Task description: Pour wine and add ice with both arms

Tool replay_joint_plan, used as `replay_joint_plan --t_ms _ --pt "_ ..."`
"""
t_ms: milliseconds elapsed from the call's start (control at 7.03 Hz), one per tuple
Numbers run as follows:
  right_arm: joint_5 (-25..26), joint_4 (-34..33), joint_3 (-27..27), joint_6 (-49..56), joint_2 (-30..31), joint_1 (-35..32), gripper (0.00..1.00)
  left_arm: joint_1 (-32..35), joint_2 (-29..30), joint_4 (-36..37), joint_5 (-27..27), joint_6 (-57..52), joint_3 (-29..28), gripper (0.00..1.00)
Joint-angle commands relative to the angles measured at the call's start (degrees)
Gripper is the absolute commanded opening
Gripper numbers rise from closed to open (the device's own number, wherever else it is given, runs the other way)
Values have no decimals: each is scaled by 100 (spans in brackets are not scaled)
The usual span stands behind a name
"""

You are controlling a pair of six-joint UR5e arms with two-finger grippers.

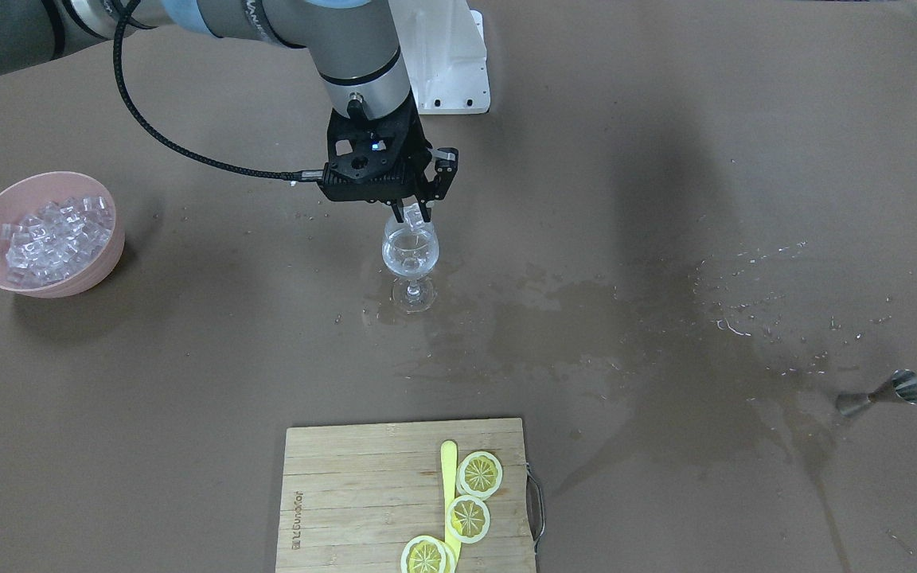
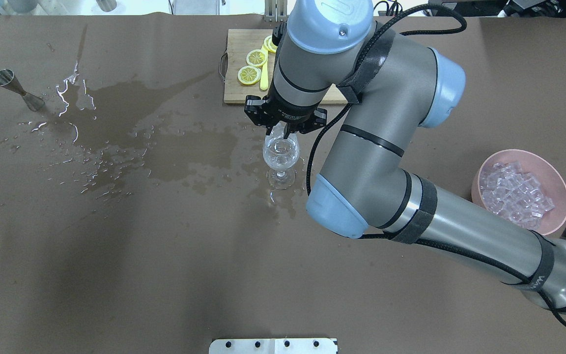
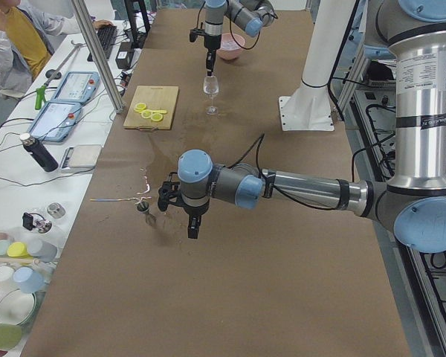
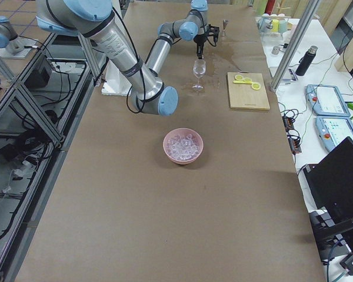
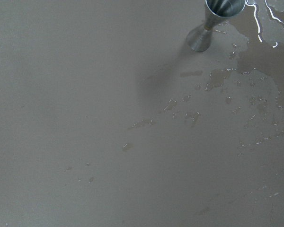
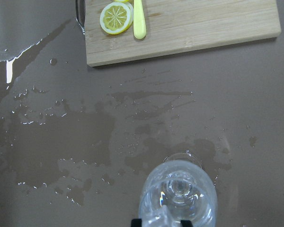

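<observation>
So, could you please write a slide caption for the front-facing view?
Right gripper holds an ice cube just above the wine glass on a wet table; pink bowl of ice nearby.

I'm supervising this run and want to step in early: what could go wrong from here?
1. The right gripper holds an ice cube just over the glass. Released off-centre, it may hit the rim or splash the wine out.
2. The fingers hang close to the rim, so lowering could tip the stemmed glass.
3. A wet patch lies under the glass, so a nudge may make it slide.
</observation>
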State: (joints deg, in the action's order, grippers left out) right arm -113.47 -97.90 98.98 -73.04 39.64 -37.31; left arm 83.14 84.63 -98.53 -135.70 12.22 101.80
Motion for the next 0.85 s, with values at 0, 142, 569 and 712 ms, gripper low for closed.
replay_joint_plan --t_ms 0,142,569,712 --pt "0 -1 -1 0 0 4 34 0 0 0 0 0 7 98" --pt "104 -1 8 9 0 5 65 0 0 0 0 0 16 98" --pt "123 -1 16 9 -9 5 98 0 0 0 0 0 16 98" --pt "123 -1 17 9 0 5 98 0 0 0 0 0 33 98"
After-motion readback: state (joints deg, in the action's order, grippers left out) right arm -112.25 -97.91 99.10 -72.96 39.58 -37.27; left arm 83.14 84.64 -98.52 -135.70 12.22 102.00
